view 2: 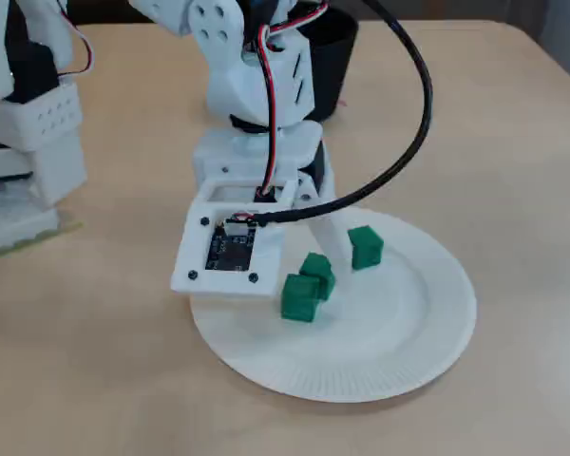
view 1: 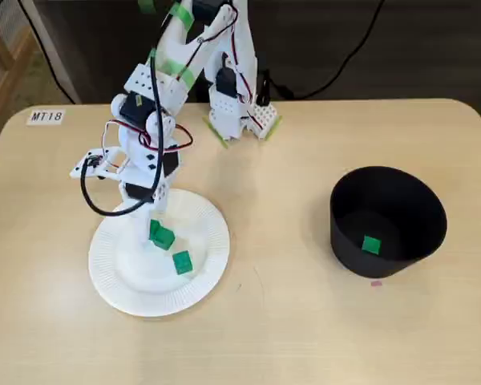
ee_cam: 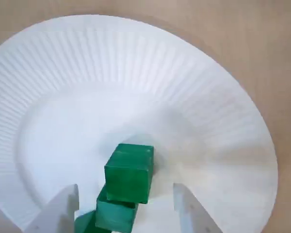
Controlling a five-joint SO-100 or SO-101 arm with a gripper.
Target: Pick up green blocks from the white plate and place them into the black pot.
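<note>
wrist view: gripper (ee_cam: 126, 211) part open astride two touching green blocks (ee_cam: 128, 172) on white plate (ee_cam: 208, 97), gripping nothing | fixed views only: black pot (view 1: 345, 233), one green block (view 1: 371, 245) inside; third plate block (view 2: 365, 246) apart

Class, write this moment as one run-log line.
stage: pre-grasp | white two-finger gripper: open over two adjacent small green cubes | white paper plate: three cubes | round black pot: one green cube
</note>
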